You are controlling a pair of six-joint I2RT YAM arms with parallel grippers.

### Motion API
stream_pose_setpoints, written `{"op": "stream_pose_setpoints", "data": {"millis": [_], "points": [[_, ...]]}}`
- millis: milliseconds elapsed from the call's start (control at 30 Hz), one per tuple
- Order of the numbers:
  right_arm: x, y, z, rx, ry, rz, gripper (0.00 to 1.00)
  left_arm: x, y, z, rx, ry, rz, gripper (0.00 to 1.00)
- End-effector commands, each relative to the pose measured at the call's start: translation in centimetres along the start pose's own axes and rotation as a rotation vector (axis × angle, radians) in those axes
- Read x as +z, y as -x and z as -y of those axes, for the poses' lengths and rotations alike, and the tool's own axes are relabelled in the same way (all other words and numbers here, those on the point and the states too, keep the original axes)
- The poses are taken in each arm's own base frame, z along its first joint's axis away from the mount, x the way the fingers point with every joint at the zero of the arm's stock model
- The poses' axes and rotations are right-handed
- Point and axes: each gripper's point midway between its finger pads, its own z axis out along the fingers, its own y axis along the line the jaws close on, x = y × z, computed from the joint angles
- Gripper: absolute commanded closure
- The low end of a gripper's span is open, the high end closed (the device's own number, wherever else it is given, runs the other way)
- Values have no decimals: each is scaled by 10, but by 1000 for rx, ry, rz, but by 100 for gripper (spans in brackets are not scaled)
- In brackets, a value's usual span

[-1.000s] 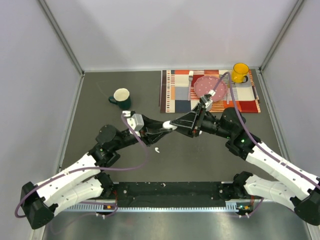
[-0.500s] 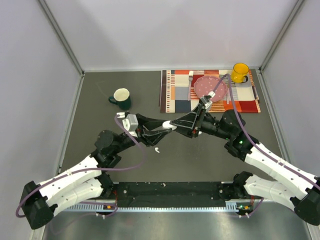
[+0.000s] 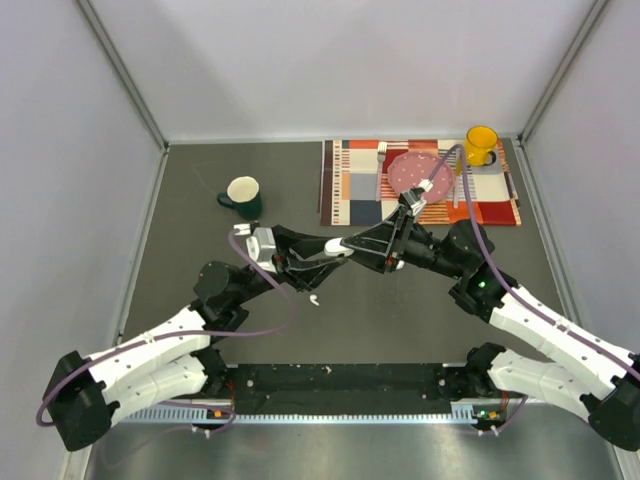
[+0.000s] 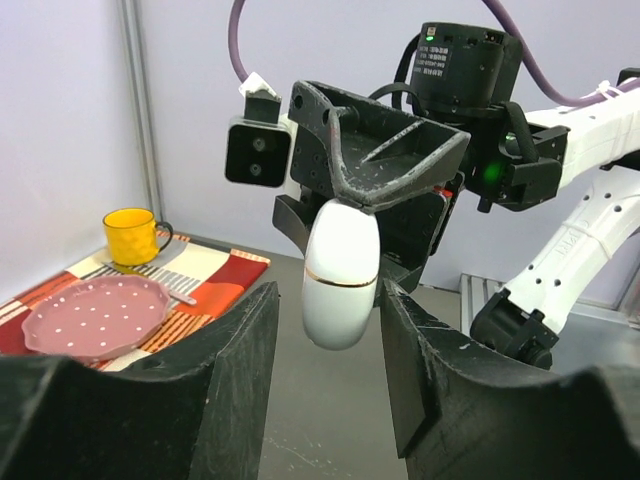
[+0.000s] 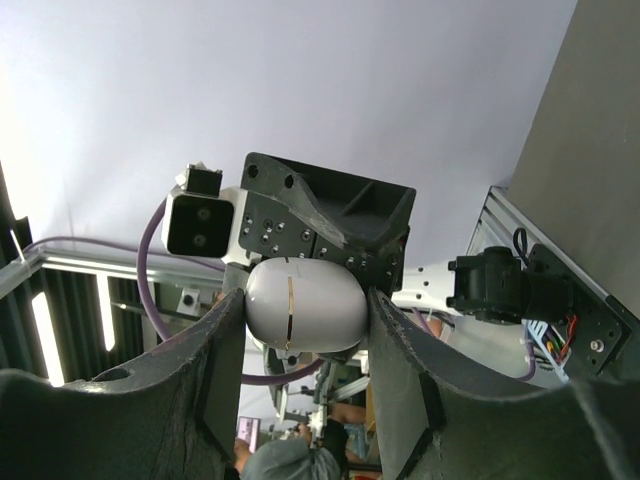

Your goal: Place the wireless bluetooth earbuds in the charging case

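Note:
The white egg-shaped charging case (image 3: 341, 250) with a thin gold seam hangs above the table's middle, its lid closed. My right gripper (image 3: 352, 246) is shut on it; in the right wrist view both pads press the case (image 5: 303, 305). My left gripper (image 3: 328, 256) is open, its fingers on either side of the case (image 4: 341, 275) with a small gap on each side. One tiny white earbud (image 3: 314, 299) lies on the grey table just below the left gripper. The other earbuds are out of view.
A green mug (image 3: 243, 195) stands at the back left. A striped placemat (image 3: 350, 185) at the back right carries a pink dotted plate (image 3: 420, 172), cutlery and a yellow mug (image 3: 480, 145). White walls close the sides and back.
My left gripper's fingers have spread apart around the case and its wrist has turned slightly. The right gripper still holds the case, nearly in place.

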Motion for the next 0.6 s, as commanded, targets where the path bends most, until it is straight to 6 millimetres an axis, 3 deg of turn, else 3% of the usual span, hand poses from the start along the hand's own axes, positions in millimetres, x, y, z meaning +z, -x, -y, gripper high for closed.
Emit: {"op": "stream_pose_setpoints", "data": {"millis": [0,567], "points": [[-4,0,-24,-28,77,-2,82,9,23,12,12,-64,80,51],[-2,-1,-17,-23,54,-7,82,14,25,13,19,-74,84,59]]}}
